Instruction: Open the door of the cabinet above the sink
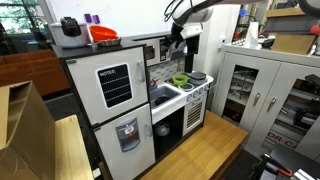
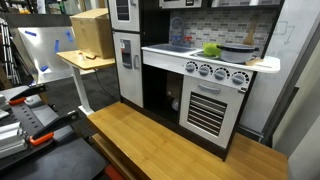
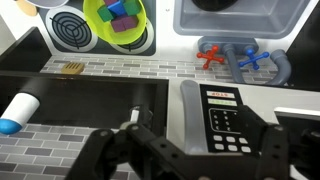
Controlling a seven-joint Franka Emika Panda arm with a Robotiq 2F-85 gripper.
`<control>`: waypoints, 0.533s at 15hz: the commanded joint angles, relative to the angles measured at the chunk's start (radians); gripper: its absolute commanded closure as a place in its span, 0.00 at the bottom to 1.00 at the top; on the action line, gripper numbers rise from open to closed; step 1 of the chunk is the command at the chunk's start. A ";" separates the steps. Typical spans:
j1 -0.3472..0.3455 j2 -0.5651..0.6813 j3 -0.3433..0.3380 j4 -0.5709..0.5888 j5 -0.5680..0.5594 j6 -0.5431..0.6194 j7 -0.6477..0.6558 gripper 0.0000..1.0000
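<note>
The robot's black fingers are spread wide, pinching nothing, close in front of the grey keypad-fronted cabinet that hangs above the white toy-kitchen sink.

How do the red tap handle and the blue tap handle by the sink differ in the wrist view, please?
Colour: the red tap handle is red, while the blue tap handle is blue. Position: the red tap handle sits nearer the green bowl, and the blue tap handle sits farther from it, toward the picture's right edge. Both are cross-shaped and sit side by side just below the sink in this view.
</note>
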 commanded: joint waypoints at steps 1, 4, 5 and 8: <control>-0.016 0.045 0.018 0.081 0.000 -0.047 0.034 0.42; -0.015 0.061 0.016 0.102 -0.003 -0.055 0.054 0.62; -0.014 0.065 0.015 0.107 -0.005 -0.056 0.059 0.69; -0.012 0.068 0.015 0.117 -0.006 -0.068 0.070 0.90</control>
